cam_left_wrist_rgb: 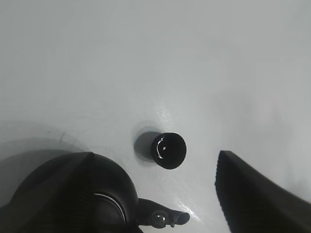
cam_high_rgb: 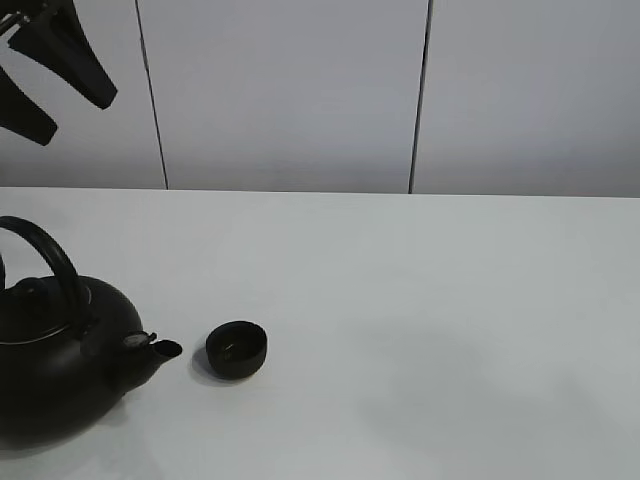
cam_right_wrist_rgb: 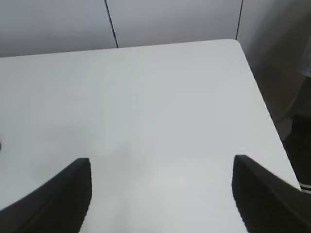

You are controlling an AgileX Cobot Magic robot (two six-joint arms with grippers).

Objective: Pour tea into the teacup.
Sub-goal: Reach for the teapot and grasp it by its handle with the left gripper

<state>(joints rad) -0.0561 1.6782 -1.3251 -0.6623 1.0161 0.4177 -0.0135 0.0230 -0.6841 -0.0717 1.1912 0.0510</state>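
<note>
No legible text, labels, brands, numbers or signs anywhere.

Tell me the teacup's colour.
Matte black teacup, seen best in the left wrist view.

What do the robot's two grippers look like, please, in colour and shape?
Both are plain matte black. The left gripper has two flat, wedge-like fingers with blunt, slanted ends. The right gripper has the same pair of broad, dark fingers with squared-off tips. No markings show on them, and the arm links are out of view.
</note>
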